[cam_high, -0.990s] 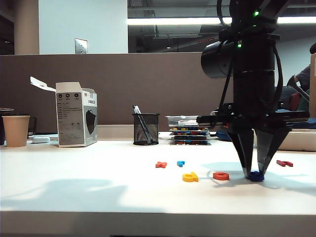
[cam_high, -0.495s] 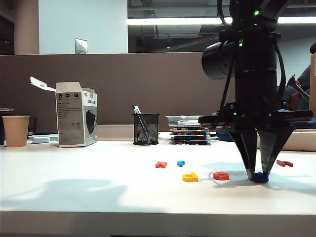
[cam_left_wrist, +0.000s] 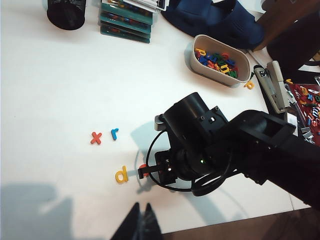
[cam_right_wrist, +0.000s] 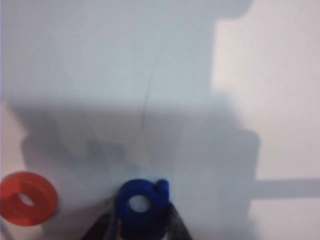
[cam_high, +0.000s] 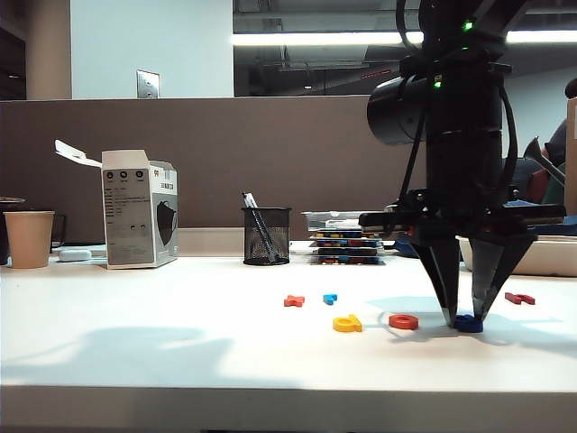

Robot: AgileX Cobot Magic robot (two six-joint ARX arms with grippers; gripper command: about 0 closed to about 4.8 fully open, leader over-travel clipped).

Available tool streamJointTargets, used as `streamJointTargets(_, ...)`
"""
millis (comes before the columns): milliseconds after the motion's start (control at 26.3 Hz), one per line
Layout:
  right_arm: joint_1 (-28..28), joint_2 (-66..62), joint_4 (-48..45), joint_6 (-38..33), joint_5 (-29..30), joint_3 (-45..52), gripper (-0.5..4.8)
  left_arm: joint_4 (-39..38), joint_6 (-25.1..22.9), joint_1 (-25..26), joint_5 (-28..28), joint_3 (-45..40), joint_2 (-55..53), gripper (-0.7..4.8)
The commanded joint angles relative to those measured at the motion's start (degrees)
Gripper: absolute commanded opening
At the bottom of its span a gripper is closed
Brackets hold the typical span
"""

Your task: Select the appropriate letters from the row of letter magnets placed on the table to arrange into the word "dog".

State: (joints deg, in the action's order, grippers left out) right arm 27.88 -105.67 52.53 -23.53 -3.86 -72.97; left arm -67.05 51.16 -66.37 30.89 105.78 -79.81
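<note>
Exterior view: the right gripper [cam_high: 464, 317] points straight down at the white table [cam_high: 180, 343], its two tips straddling the dark blue plastic "g" magnet [cam_high: 467, 322] that lies flat at the right end of a near line: yellow plastic "d" magnet [cam_high: 347, 323], orange-red plastic ring "o" [cam_high: 403, 321], then the g, so d-o-g reads left to right and this looks like the last placement. Tips sit just beside the g with a slight gap; I judge they are letting go, but cannot tell if contact is fully broken. The unused orange-red x-shaped magnet [cam_high: 294, 300] and light blue small magnet [cam_high: 330, 298] sit farther back on the left, the dark red magnet [cam_high: 519, 298] off to the right, all clear of the word. Left wrist view: the left gripper [cam_left_wrist: 141, 225] hovers high over the near table edge, fingers pressed together, holding nothing, parked out of the way; right arm body hides the g and most of the o. Right wrist view: g upright-reading, flat on the table between the finger pads [cam_right_wrist: 172, 225], the o just beside it, not touching.
</note>
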Motion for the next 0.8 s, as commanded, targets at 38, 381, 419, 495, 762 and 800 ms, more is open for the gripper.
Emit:
streamJointTargets(38, 0.0, 0.6, 0.2, 0.2, 0.0, 0.0, 1.82, 0.3, 0.3, 0.1, 0.4, 0.1, 0.2, -0.05)
streamJointTargets(381, -0.1, 6.4, 0.4, 1.1, -0.5, -0.1, 1.79, 0.3, 0.3, 0.1, 0.4, 0.1, 0.2, -0.05)
streamJointTargets(419, -0.3, 8.1, 0.3, 1.5, -1.2, -0.1, 1.68, 0.3, 0.3, 0.1, 0.4, 0.1, 0.2, -0.05)
streamJointTargets(495, -0.6, 10.6, 0.2, 2.6, -1.9, -0.1, 1.04, 0.3, 0.3, 0.1, 0.4, 0.1, 0.2, -0.05)
streamJointTargets(762, -2.2, 21.8, -0.8, 5.9, -4.3, -0.1, -0.07, 0.3, 0.3, 0.1, 0.4, 0.1, 0.2, -0.06)
streamJointTargets(800, -2.4, 23.0, -1.2, 6.4, -5.2, -0.1, -0.07, 0.3, 0.3, 0.1, 0.4, 0.1, 0.2, -0.05)
